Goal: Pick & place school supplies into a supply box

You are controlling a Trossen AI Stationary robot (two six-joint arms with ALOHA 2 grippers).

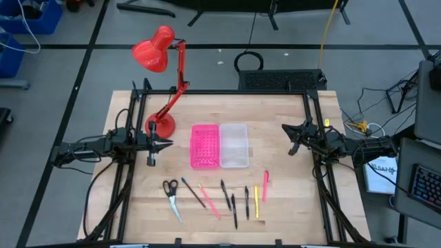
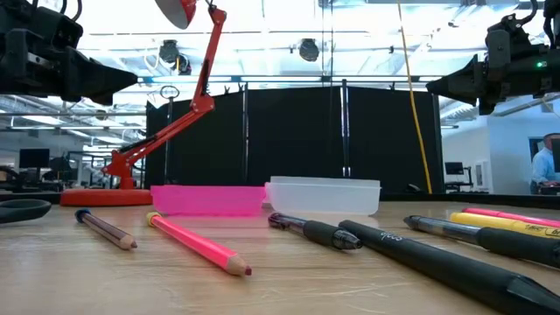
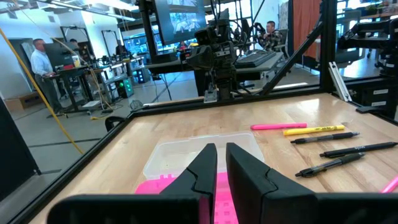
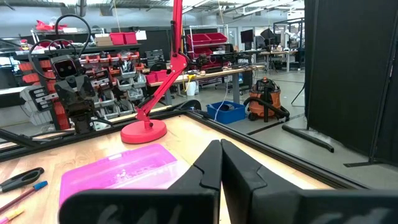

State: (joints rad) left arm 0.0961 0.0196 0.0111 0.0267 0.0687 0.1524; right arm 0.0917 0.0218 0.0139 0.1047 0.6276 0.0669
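Both arms wait up high. The left end effector (image 1: 153, 144) is a bit apart and holds nothing; the right end effector (image 1: 295, 131) is pressed together.

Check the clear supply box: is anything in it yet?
Empty. In the high view the clear supply box shows nothing inside, and the scissors and pens and pencils lie on the table in front of it.

**Supplies on table, box empty**

Clear supply box (image 1: 234, 145) lies flat, touching the pink tray's right side. Black-handled scissors (image 1: 172, 195) lie closed at front left; pens and pencils (image 1: 233, 200) are spread in a row to their right.
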